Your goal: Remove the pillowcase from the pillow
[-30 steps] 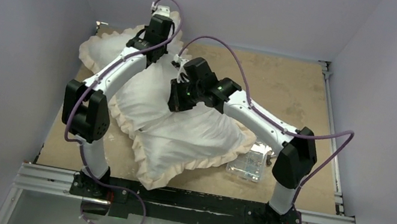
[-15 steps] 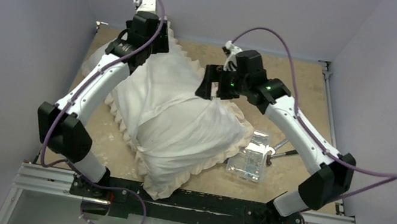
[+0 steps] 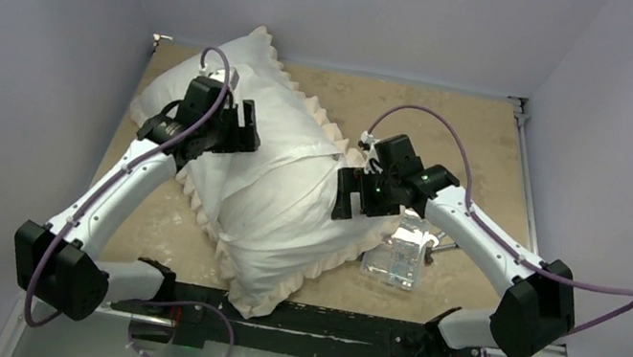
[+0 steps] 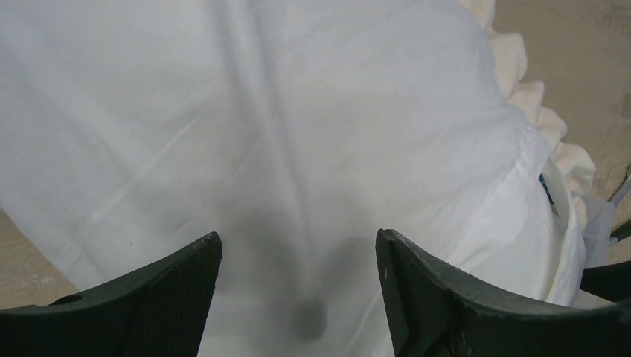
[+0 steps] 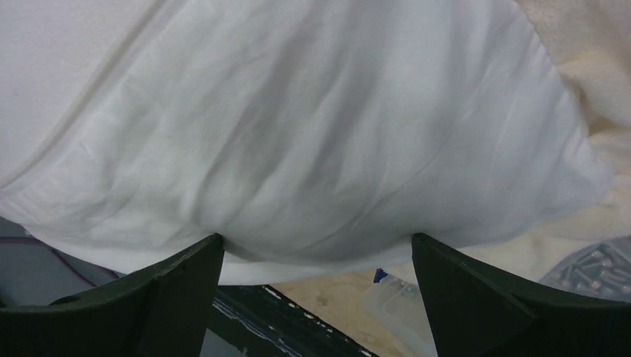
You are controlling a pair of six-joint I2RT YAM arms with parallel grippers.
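Observation:
The pillowcase (image 3: 291, 194) lies diagonally across the table, white back up, its cream frill (image 3: 296, 277) running round the edge. A hem (image 3: 322, 153) crosses its middle. The pillow fills it from inside, and I cannot tell its fabric from the case's. My left gripper (image 3: 247, 133) hangs open just over the far left part, with only white cloth (image 4: 298, 149) below its spread fingers (image 4: 171, 297). My right gripper (image 3: 345, 205) stands open at the case's right side. A white bulge (image 5: 312, 134) sits just beyond its fingertips (image 5: 186, 290), with nothing between them.
A clear plastic box (image 3: 397, 255) sits on the table right beside the pillowcase, under my right arm; it also shows in the right wrist view (image 5: 595, 271). Grey walls close in on three sides. A metal rail (image 3: 318, 322) runs along the near edge.
Both grippers were shut on the fabric and have opened. The left one moved from the far corner toward the near side, over the cloth. The right one came down to the right side. The case now reaches further toward the near edge.

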